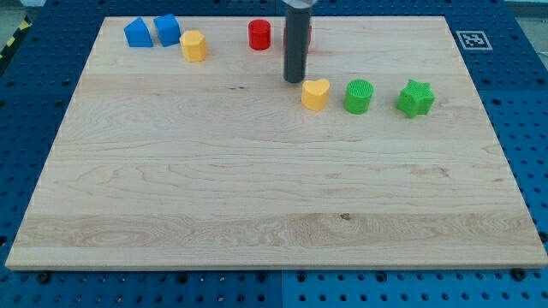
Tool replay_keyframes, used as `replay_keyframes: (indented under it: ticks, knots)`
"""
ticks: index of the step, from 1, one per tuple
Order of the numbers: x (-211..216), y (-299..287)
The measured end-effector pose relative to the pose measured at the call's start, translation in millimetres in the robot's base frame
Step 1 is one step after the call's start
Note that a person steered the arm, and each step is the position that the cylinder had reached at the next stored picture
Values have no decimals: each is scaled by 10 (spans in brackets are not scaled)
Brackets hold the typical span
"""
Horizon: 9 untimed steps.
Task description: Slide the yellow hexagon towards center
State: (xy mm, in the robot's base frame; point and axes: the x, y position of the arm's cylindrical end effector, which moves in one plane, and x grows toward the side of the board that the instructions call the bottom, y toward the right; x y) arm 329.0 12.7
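At the far left of the wooden board (171, 214), close to its top left corner, a blue block (137, 33) with a peaked top sits just beside a blue cube (167, 29), the two nearly touching. Just right of them, still near the top edge, is the yellow hexagon (194, 45), well apart from the board's middle. Further right along the top edge stands a red cylinder (259, 35). Next to it the dark rod comes down from the top edge, and my tip (294, 80) rests on the board below and right of the red cylinder, well to the right of the yellow hexagon. A bit of red shows behind the rod; its shape cannot be told. The rod has no jaws and grips nothing. Just right and slightly below the tip lies a yellow heart (315, 94), near but not touching it. Then come a green cylinder (359, 96) and, nearer the right edge, a green star (416, 98).
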Motion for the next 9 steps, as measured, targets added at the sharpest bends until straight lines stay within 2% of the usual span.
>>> replay_keyframes:
  ticks: [2, 4, 7, 9]
  knots:
    - [-644, -628]
    - [-871, -1099]
    - [-865, -1485]
    - [-483, -1566]
